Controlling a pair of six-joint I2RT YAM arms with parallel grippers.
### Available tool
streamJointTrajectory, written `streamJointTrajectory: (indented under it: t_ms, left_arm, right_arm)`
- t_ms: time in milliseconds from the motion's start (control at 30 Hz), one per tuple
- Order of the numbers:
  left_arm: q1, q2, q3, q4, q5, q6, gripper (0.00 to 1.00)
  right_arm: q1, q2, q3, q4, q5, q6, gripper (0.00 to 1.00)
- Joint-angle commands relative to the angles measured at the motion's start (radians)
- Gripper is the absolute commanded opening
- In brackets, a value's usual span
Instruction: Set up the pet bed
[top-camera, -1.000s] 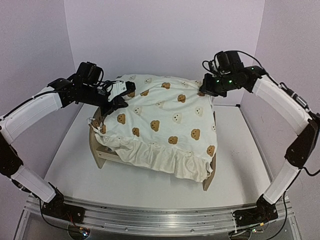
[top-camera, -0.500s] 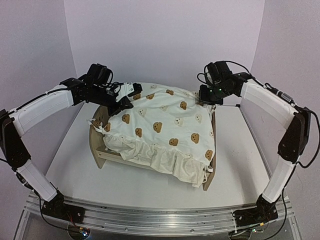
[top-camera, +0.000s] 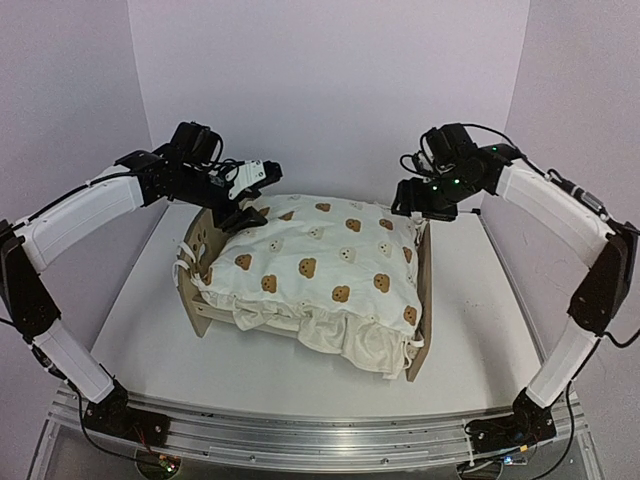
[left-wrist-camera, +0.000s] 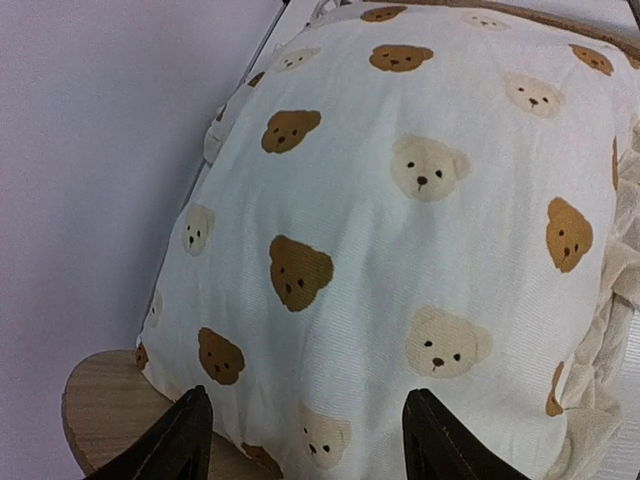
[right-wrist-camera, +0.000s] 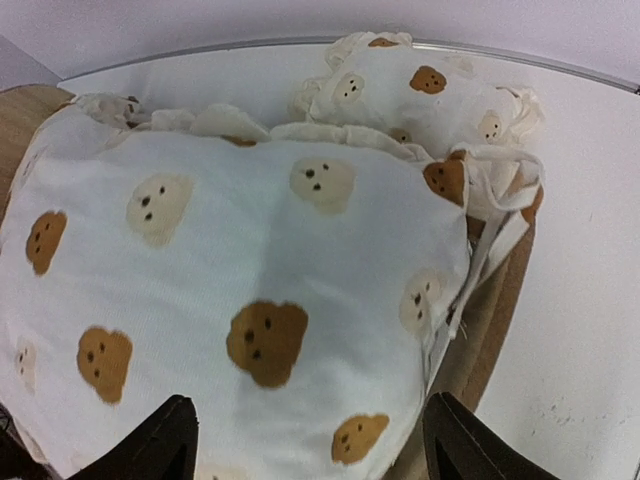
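The cream bear-print duvet (top-camera: 320, 265) covered the small light-wood bed frame (top-camera: 424, 300), its ruffled edge overhanging the frame's near rail. The left gripper (left-wrist-camera: 305, 400) and right gripper (right-wrist-camera: 308, 400) hung above the frame's far corners, fingers apart and empty. Bare white table (top-camera: 130, 330) surrounded the frame.

no readable writing in any view
the cream bear-print duvet (top-camera: 320, 270) shows only brown and pale bear faces, not letters; the light-wood bed frame (top-camera: 425, 300) and the white arm casings (top-camera: 80, 215) carry no legible label, brand or number.
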Motion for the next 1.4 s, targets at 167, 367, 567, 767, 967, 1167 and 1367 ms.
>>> streamJointTrajectory:
  t_ms: [167, 367, 567, 767, 967, 1167, 1367]
  left_arm:
    - [-0.14, -0.066, 0.034, 0.02, 0.173, -0.002, 0.67]
    - [-0.335, -0.032, -0.045, 0.06, 0.179, 0.052, 0.68]
    - [-0.516, 0.016, -0.174, 0.211, 0.219, 0.137, 0.74]
    - [-0.588, 0.085, -0.247, 0.359, 0.237, 0.152, 0.75]
    - [-0.591, 0.147, -0.338, 0.571, 0.139, 0.171, 0.75]
    - [-0.591, 0.184, -0.385, 0.68, 0.098, 0.193, 0.77]
    - [-0.59, 0.219, -0.426, 0.821, 0.01, 0.182, 0.74]
  right_arm:
    - [0.031, -0.415, -0.36, -0.116, -0.301, -0.048, 0.61]
    - [0.188, -0.572, -0.51, -0.115, -0.293, -0.216, 0.56]
    - [0.277, -0.63, -0.607, -0.117, -0.306, -0.565, 0.51]
    - [0.277, -0.664, -0.714, -0.124, -0.317, -0.816, 0.43]
    - [0.291, -0.7, -0.788, -0.072, -0.342, -0.907, 0.37]
    - [0.306, -0.72, -0.819, -0.022, -0.309, -0.989, 0.36]
    - [0.306, -0.668, -0.844, 0.011, -0.325, -1.066, 0.38]
